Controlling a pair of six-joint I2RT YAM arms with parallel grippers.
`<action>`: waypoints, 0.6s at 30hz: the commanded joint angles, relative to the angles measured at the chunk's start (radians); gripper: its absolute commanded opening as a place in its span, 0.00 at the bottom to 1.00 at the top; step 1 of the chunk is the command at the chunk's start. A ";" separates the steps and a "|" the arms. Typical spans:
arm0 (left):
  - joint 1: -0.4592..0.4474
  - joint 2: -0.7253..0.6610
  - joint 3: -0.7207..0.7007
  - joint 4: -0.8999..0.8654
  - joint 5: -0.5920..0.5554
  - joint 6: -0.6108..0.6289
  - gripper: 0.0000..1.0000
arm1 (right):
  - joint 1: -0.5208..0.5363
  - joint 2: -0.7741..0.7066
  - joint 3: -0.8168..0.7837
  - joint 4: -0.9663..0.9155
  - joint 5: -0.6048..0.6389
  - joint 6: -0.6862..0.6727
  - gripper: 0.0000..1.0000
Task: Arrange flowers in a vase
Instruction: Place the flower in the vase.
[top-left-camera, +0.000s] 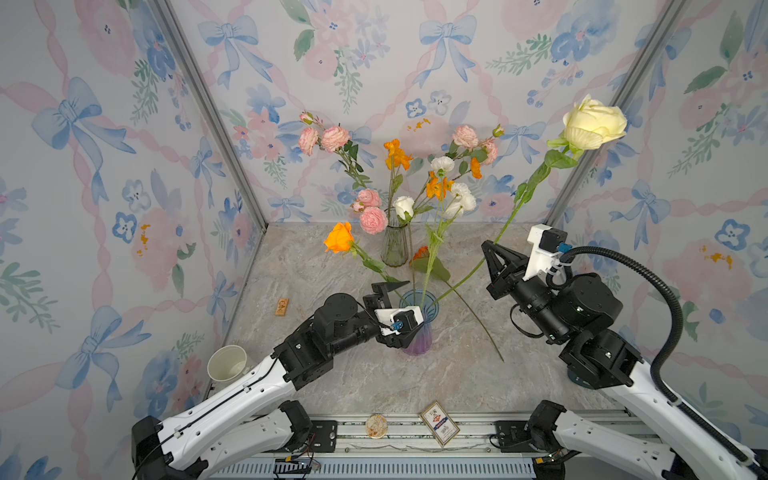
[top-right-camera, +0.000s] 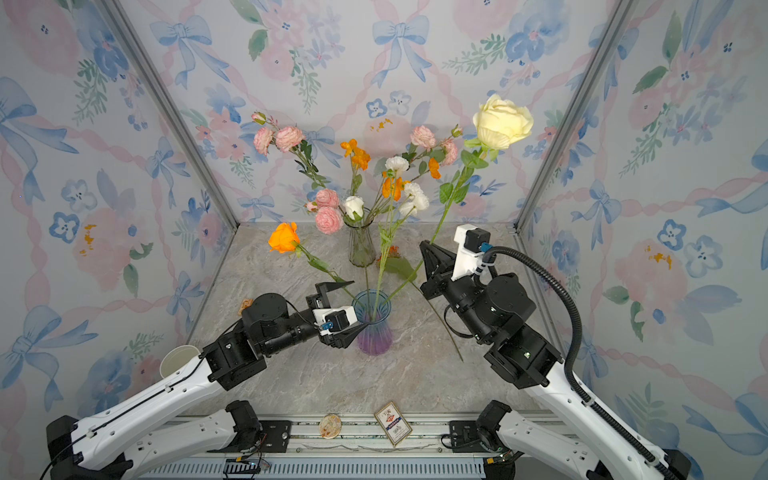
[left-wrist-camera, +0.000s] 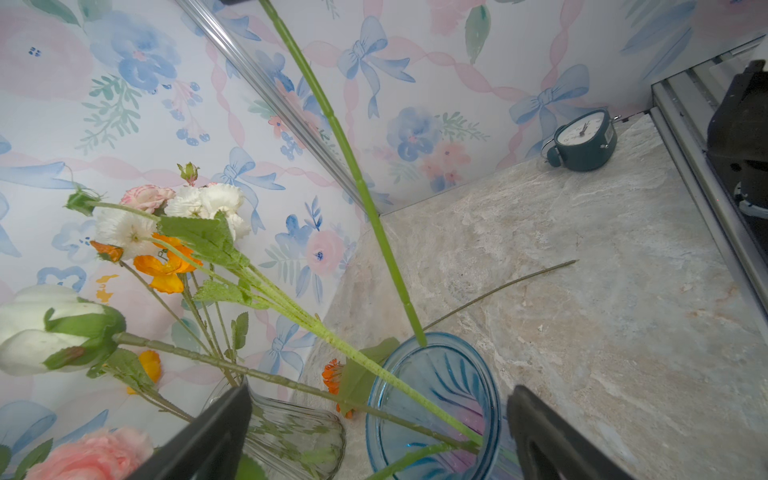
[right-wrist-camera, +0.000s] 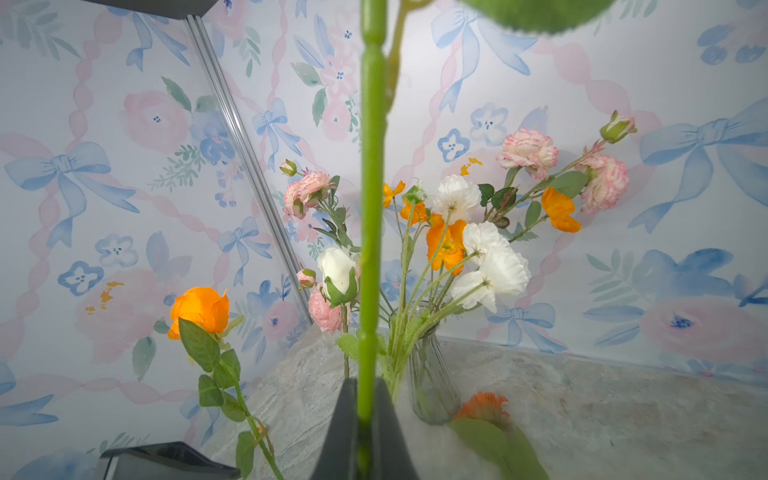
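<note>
A cream rose (top-left-camera: 594, 122) (top-right-camera: 503, 120) rides high at the right. My right gripper (top-left-camera: 485, 246) (right-wrist-camera: 368, 382) is shut on its thick green stem (left-wrist-camera: 361, 187), whose lower end dips into the blue vase (top-left-camera: 417, 345) (left-wrist-camera: 436, 374). An orange rose (top-left-camera: 338, 237) and white and orange poppies (top-left-camera: 461, 199) also stand in that vase. My left gripper (top-left-camera: 401, 311) (left-wrist-camera: 380, 395) is open, one finger on each side of the blue vase's neck. Behind it a clear glass vase (top-left-camera: 395, 245) holds pink ruffled blooms.
An orange flower (top-left-camera: 419, 253) lies on the marble table (top-left-camera: 332, 374), its long stem running to the front right. A paper cup (top-left-camera: 227, 363) and a wooden block (top-left-camera: 281, 306) sit at the left. A card box (top-left-camera: 439, 423) lies in front; an alarm clock (left-wrist-camera: 582, 141) stands in a corner.
</note>
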 joint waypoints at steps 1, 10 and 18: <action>0.003 0.003 0.016 0.000 0.009 -0.004 0.98 | 0.015 0.038 -0.039 0.121 -0.008 0.042 0.00; 0.004 -0.005 0.013 0.004 0.006 -0.004 0.98 | 0.070 0.116 -0.156 0.255 0.046 0.076 0.00; 0.004 0.004 0.013 0.004 0.007 -0.004 0.98 | 0.094 0.118 -0.259 0.353 0.108 0.108 0.00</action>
